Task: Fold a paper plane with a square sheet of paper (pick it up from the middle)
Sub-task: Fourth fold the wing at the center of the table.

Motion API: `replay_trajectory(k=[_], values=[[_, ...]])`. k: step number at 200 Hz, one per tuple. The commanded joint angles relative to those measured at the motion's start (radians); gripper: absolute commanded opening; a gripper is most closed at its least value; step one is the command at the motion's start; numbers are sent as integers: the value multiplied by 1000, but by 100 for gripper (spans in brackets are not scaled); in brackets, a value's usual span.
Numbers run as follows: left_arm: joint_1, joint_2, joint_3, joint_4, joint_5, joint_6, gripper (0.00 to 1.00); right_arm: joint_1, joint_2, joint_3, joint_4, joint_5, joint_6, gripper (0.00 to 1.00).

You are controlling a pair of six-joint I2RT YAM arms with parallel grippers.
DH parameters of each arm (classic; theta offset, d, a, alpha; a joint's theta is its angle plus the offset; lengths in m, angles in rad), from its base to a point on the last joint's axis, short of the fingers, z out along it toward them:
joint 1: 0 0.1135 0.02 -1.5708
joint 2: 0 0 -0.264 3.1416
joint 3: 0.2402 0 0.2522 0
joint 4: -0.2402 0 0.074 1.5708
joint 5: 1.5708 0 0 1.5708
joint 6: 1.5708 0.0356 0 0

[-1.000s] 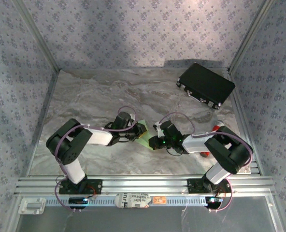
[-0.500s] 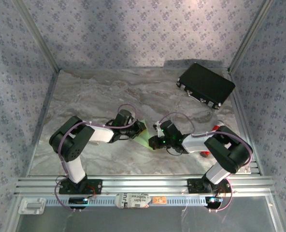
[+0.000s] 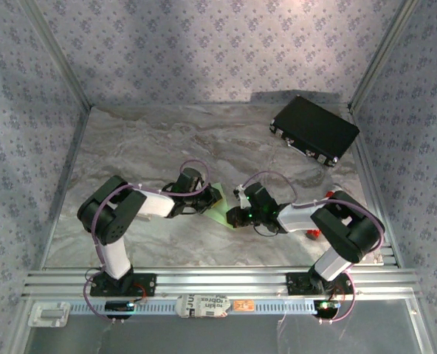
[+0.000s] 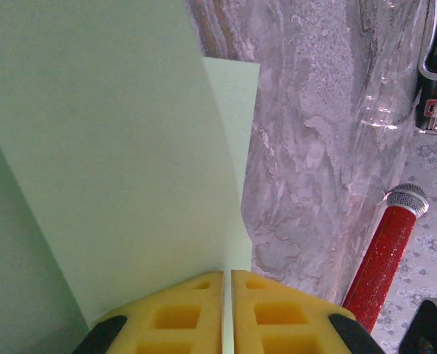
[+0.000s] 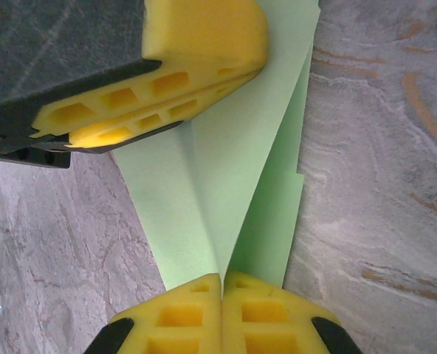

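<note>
The pale green sheet of paper (image 3: 218, 208) is creased into a pointed folded shape and hangs between my two grippers at mid-table. My left gripper (image 3: 215, 198) is shut on it; in the left wrist view the sheet (image 4: 115, 147) runs up out of the thin slit between the yellow pads, where the left gripper (image 4: 227, 277) pinches it. My right gripper (image 5: 223, 279) is shut on the folded point, and the paper's (image 5: 226, 162) layers fan away from it. Across the sheet, the left gripper's yellow fingers (image 5: 167, 88) clamp the far edge.
A black case (image 3: 314, 130) lies at the back right of the marbled table (image 3: 145, 147). A small red cylinder (image 4: 387, 251) lies by the right arm's base, near the table's right edge. Patterned walls enclose the table.
The left arm's elbow has drifted slightly right and its jaws have nipped closer on the paper. The right arm and the paper have hardly moved.
</note>
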State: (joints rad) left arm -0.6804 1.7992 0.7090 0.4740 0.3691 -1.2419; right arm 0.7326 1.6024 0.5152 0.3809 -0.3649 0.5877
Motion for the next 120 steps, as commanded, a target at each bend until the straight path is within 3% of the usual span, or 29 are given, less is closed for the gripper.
replay_trajectory(k=[1, 120], values=[[8, 21, 21, -35, -15, 25, 10, 0, 45, -11, -111, 8, 8, 2], [25, 12, -17, -56, -45, 18, 7, -3, 46, -15, -119, 11, 7, 2]])
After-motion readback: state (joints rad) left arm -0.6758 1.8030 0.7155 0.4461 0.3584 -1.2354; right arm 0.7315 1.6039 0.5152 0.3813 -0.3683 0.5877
